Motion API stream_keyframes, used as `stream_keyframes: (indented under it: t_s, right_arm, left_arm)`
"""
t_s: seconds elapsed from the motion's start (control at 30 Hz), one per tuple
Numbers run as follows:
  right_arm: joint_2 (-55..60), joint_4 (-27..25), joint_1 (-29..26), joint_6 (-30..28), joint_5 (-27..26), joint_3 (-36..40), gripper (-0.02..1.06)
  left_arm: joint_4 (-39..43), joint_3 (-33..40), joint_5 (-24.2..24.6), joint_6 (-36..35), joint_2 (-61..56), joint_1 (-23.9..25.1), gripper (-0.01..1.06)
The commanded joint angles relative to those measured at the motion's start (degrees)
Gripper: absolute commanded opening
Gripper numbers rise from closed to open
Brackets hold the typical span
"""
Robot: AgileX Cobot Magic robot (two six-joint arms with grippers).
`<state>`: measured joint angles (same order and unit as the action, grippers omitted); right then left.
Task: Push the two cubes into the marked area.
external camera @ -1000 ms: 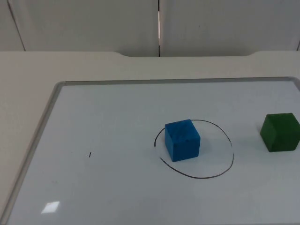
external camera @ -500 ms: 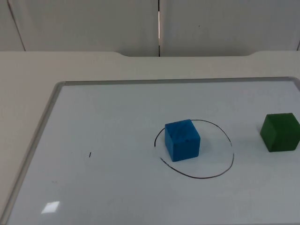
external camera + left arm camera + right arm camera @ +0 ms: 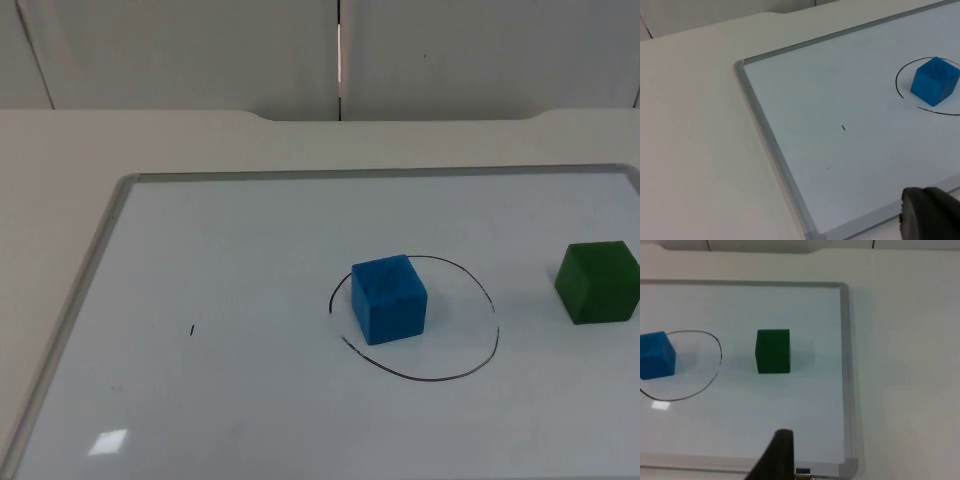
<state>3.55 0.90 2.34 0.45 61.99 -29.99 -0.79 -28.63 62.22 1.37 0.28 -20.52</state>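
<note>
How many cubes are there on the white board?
2. The blue cube sits inside the drawn circle, near its left edge. The green cube sits outside the circle, off to its right on the whiteboard. No others are visible.

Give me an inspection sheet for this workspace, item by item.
Surface: whiteboard with a grey frame, lying flat on a pale table.
Job's things: blue cube inside the drawn circle, near its left edge; green cube outside it, to the right.
Clutter: a short pen mark on the board.
Hands: left hand's fingertip above the board's near edge; right hand's fingertip likewise, short of the green cube.
Cables: nothing seen.
Surroundings: grey partition wall.
</note>
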Motion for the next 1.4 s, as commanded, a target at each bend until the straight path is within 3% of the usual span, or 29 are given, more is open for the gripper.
stream_keyframes:
  t_s: [0.0, 0.2, 0.3, 0.33, 0.47, 0.5, 0.63, 0.77, 1.13, 1.37]
  right_arm:
    - [2.77, -0.06, 0.19, 0.36, -0.96, -0.3, 0.87]
    - [14.17, -0.06, 0.19, 0.36, -8.02, -2.35, 0.71]
    - [22.01, -0.06, 0.19, 0.36, -12.78, -3.66, 0.5]
    - [22.01, -0.06, 0.19, 0.36, -12.78, -3.66, 0.5]
    - [34.82, -0.06, 0.19, 0.36, -15.97, -7.24, 0.2]
    - [34.82, -0.06, 0.19, 0.36, -15.97, -7.24, 0.2]
    - [47.44, -0.06, 0.19, 2.96, -18.14, -11.41, 0.0]
    - [57.62, -0.17, 0.19, 3.21, -20.9, -14.83, 0.0]
    - [83.56, -0.17, 0.19, 3.21, -21.62, -25.54, 0.0]
    - [92.82, -0.17, 0.19, 3.11, -25.55, -26.98, 0.0]
  left_arm:
    - [0.35, 0.29, -0.6, -0.39, -0.28, 0.04, 0.0]
    - [0.35, 0.29, -0.6, -0.39, -0.28, 0.04, 0.0]
    - [0.35, 0.29, -0.6, -0.39, -0.28, 0.04, 0.0]
    - [0.35, 0.29, -0.6, -0.39, -0.28, 0.04, 0.0]
    - [0.35, 0.29, -0.6, -0.39, -0.28, 0.04, 0.0]
    - [0.35, 0.29, -0.6, -0.39, -0.28, 0.04, 0.0]
    - [0.35, 0.29, -0.6, -0.39, -0.28, 0.04, 0.0]
    - [0.35, 0.29, -0.6, -0.39, -0.28, 0.04, 0.0]
    - [0.35, 0.29, -0.6, -0.39, -0.28, 0.04, 0.0]
    - [0.35, 0.29, -0.6, -0.39, -0.28, 0.04, 0.0]
